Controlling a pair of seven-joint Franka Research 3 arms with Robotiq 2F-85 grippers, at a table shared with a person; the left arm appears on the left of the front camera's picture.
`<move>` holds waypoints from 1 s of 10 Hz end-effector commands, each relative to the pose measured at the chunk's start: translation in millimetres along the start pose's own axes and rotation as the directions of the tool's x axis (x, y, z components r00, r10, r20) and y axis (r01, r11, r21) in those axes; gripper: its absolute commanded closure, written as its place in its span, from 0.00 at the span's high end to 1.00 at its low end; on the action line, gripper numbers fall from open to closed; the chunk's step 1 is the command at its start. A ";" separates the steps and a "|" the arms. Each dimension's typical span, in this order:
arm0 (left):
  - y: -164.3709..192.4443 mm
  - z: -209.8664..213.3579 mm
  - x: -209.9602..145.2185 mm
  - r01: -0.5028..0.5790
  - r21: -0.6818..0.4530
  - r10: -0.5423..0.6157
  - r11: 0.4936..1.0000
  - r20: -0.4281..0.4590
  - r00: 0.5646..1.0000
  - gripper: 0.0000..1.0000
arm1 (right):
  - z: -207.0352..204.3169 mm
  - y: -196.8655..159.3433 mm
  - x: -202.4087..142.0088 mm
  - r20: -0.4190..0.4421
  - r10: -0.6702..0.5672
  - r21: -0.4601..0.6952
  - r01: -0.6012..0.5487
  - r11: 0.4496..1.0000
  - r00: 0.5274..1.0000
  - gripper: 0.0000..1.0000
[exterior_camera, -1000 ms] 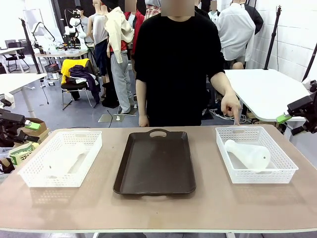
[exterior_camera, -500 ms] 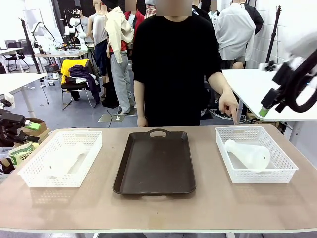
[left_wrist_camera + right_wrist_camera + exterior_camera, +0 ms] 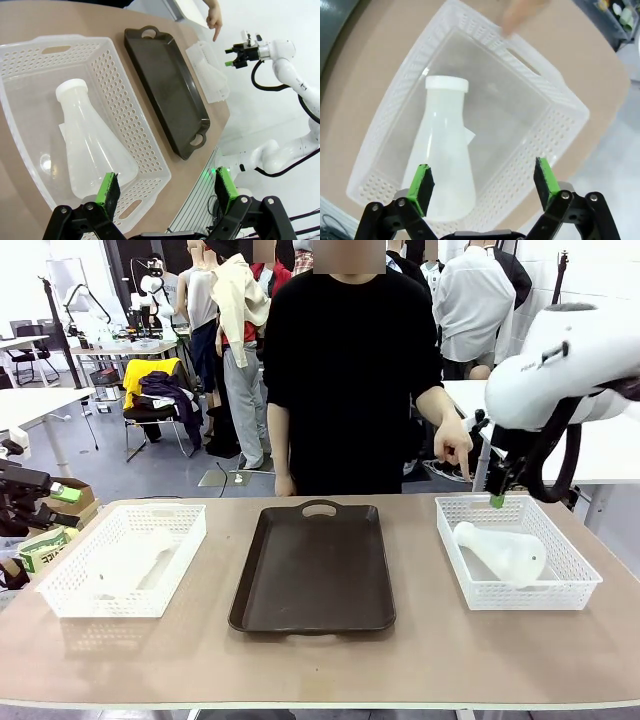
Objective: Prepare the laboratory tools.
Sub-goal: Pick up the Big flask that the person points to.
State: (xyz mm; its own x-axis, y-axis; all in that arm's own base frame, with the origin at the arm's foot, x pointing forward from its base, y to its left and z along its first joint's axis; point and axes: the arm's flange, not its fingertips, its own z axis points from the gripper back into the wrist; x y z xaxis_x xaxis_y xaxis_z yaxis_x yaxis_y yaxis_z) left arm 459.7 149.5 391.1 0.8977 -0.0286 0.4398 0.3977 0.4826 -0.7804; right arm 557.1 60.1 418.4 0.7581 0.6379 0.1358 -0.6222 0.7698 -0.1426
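On the left, our left gripper has not moved: its jaws stand wide apart, looking down on the left basket, where the left flask lies on its side. The brown tray in the middle is bare. Our right gripper has swung in from the table's edge and now hangs open above the right basket, over the right flask lying there, near the person's pointing hand. We judge a pick comes next.

My right gripper has swung in from the right side and now hangs over the right basket. The person's pointing hand has lifted slightly.
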 end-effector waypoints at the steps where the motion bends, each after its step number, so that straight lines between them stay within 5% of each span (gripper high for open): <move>1: -0.7 2.2 -0.3 0.003 0.004 -0.003 1.000 -0.004 1.000 1.00 | -14.9 10.4 13.7 -0.023 -0.003 0.012 0.003 1.000 1.000 1.00; 10: -0.7 2.2 -0.3 0.003 0.004 -0.003 1.000 -0.004 1.000 1.00 | -74.0 14.7 47.3 -0.049 0.004 0.111 0.002 0.994 0.999 1.00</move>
State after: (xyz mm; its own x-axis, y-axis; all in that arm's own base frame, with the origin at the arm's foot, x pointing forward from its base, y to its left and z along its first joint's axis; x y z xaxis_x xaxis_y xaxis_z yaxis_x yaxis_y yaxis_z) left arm 459.7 149.6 391.1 0.8977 -0.0284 0.4398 0.3976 0.4827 -0.7803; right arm 591.0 98.4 352.1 0.7515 0.6541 0.0863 -0.6518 0.7563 -0.0567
